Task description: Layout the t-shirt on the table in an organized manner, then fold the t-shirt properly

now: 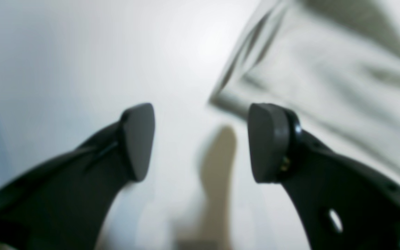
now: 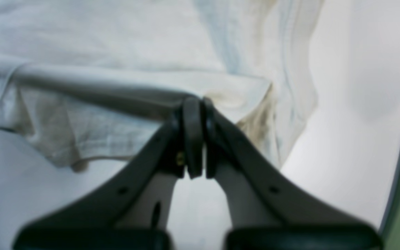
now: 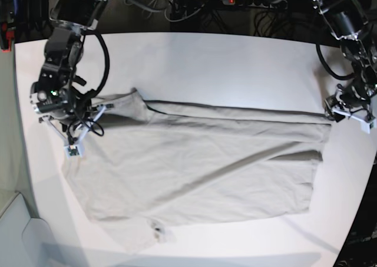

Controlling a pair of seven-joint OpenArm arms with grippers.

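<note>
Spread across the middle of the table (image 3: 206,61) — the t-shirt (image 3: 200,167), running nine to three o'clock. At its nine o'clock end, the right gripper (image 3: 88,116); at three o'clock, just off the corner, the left gripper (image 3: 339,111) — apart from it.

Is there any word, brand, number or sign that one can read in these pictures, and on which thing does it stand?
No text can be read in any view.
The t-shirt is plain; the small label near its neck is too small and blurred to read.
The table carries no marking.
The left gripper and the right gripper show no lettering.
</note>
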